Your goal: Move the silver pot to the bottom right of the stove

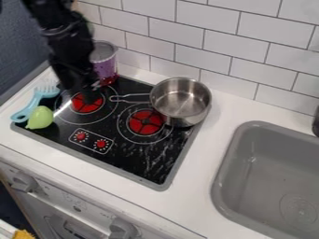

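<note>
Gripper (91,92) over left burner (81,107), near silver pot (182,100) — spread or pressed together, unclear through blur.

The surface (196,200) is white, and the black stove (140,161), with a grey border, lies on it. On the stove there are two red burner rings with pale circles around them, and two small red dials in front. The silver pot (181,100) stands upright at the back right of the stove, and its handle points to the left. At the back left stands the purple cup (103,56). At the left edge lies the light-blue fork (32,105), and just beside it is the green toy (40,117). The grey sink (220,186) is set in the surface, to the right.
</note>
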